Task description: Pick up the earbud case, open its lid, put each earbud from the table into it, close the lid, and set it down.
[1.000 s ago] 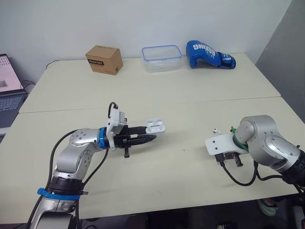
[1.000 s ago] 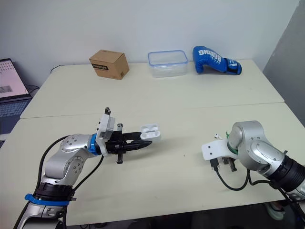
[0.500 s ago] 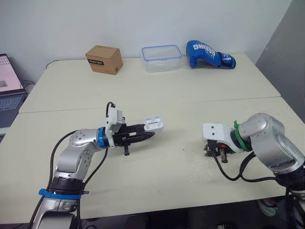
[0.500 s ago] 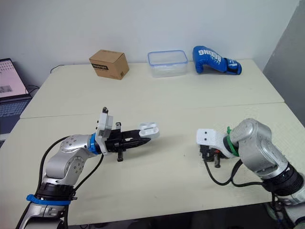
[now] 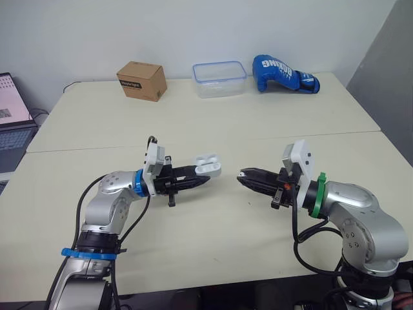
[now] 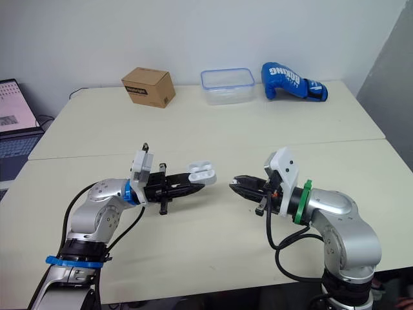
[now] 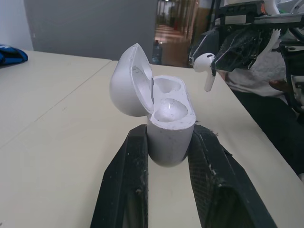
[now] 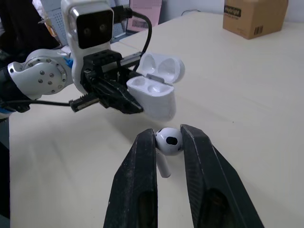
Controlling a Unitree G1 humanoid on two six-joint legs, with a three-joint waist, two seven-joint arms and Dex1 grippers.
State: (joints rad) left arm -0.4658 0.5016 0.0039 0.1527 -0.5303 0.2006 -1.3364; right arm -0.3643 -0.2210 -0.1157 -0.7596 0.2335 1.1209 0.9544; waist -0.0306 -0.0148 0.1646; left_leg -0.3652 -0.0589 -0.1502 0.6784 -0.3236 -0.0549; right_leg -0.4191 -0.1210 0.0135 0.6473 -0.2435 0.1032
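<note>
1. The left gripper is clamped on the lower body of the earbud case, one black finger pressed against each side of it.
2. The case stands upright at the very fingertips, rising above them and clear of the table.
3. Its lid is swung open and leans back to one side on its hinge. The two sockets in the body face upward.
4. The right gripper is closed on a white earbud. The rounded head is pinched between the fingertips and the stem hangs down below them.
5. The two grippers point at each other above the near part of the table, fingertip towards fingertip.
6. The case sits just ahead of the right gripper's fingertips, a little beyond the earbud, with a small gap between them; earbud and case do not touch.
7. From the left gripper, the earbud hangs just past the open case, slightly higher than its rim and on the side away from the lid.
8. Well beyond both grippers, along the far edge of the table, lie a cardboard box, a clear plastic container and a blue boxing glove.
9. A laptop sits off the table, out past the left arm.
</note>
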